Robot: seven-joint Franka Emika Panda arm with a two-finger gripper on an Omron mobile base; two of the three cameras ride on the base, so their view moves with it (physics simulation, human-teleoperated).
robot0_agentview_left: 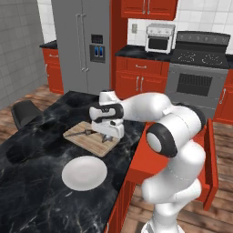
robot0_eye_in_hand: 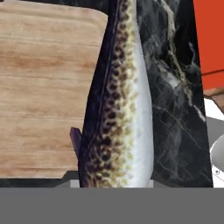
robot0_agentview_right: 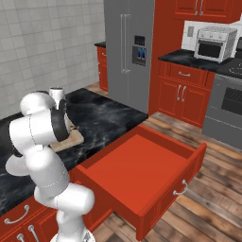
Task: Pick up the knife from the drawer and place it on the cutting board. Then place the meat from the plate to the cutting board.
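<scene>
One black marble counter (robot0_agentview_left: 36, 182) is filling the lower left of the left base view, w/ red cabinets, a grey fridge (robot0_agentview_left: 82, 45) and a stove (robot0_agentview_left: 200, 68) standing behind. I'm hanging my gripper (robot0_agentview_left: 107, 136) over the cutting board (robot0_agentview_left: 86, 141), jaws narrowed onto the meat (robot0_eye_in_hand: 118, 109); fingertips are cut off at the frame bottom in the hand view. Fish is looking long, speckled dark on top, pale belly, lying along the board's right edge there. Knife (robot0_agentview_left: 84, 133) is resting on the tan grained board, partly hidden by my hand. Round white plate (robot0_agentview_left: 84, 173) is sitting bare, near the board. Drawer (robot0_agentview_right: 142, 170) is standing open, flat red inside.
</scene>
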